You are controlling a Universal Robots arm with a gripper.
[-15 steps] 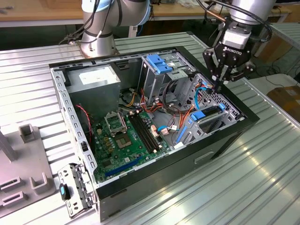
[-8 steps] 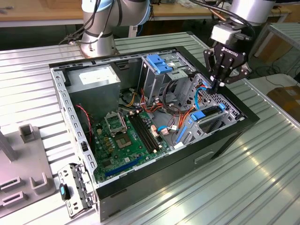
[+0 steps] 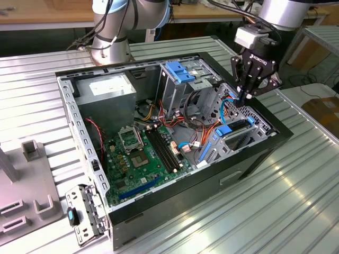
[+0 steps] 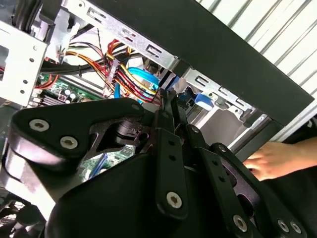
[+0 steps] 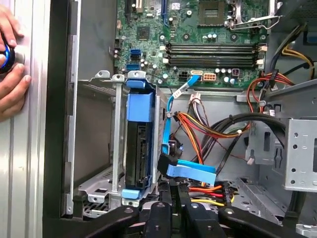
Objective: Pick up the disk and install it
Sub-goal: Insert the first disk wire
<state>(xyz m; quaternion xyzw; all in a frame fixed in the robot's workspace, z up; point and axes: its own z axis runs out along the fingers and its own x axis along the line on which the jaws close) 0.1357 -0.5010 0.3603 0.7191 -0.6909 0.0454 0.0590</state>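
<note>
- Black and set on edge, the disk [image 5: 139,148] was seen in the first wrist view, seated in a slot of the grey cage [image 5: 117,144].
- Blue rail pieces were seen at both ends of the disk, against the cage walls.
- The gripper [image 5: 177,192] was held just above the cage, beside the disk and apart from it.
- Its fingers were drawn together, and the end of a blue cable was most likely held between them.
- The rest of the blue cable [image 5: 191,172] was found just ahead of the fingertips, with a bundle of red, orange and yellow wires [image 5: 213,130] beyond it.
- In the exterior view, the gripper was poised over the end of the open case [image 3: 175,197] at the exterior view's right.
- The case was laid on its side on a ribbed metal bench [image 3: 275,211], with the green board [image 3: 143,154] exposed.
- A hand [image 5: 12,69] was rested on the bench outside the case wall, closed around a small round blue object.
</note>
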